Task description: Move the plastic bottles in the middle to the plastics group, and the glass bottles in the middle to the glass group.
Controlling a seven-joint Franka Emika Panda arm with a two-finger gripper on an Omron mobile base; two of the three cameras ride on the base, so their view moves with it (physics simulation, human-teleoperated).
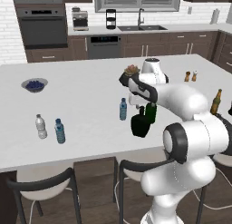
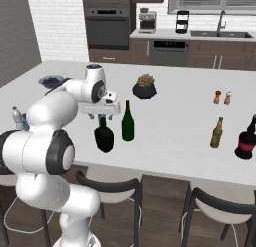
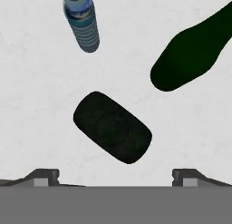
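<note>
My gripper point(image 1: 143, 104) point(image 2: 102, 115) point(image 3: 115, 177) hangs open directly above the squat black bottle point(image 1: 140, 124) point(image 2: 104, 136) point(image 3: 112, 127), its fingertips spread wide on either side and about level with the top of the cap. The tall dark-green wine bottle point(image 1: 151, 112) point(image 2: 128, 122) point(image 3: 190, 55) stands just beside the black one. The small blue plastic bottle point(image 1: 123, 109) point(image 3: 81, 21) stands a little to the left. At the counter's left stand the whitish water bottle point(image 1: 41, 127) and its blue-tinted partner point(image 1: 59, 131). The slim amber bottle point(image 1: 216, 102) point(image 2: 216, 133) stands at the right.
On the white island counter point(image 1: 81, 96) are a bowl of dark berries point(image 1: 34, 85), a potted succulent point(image 2: 145, 87) and two small shakers point(image 2: 222, 97). A round dark bottle with a red label point(image 2: 246, 141) stands right of the amber one. Chairs point(image 1: 41, 187) line the near edge.
</note>
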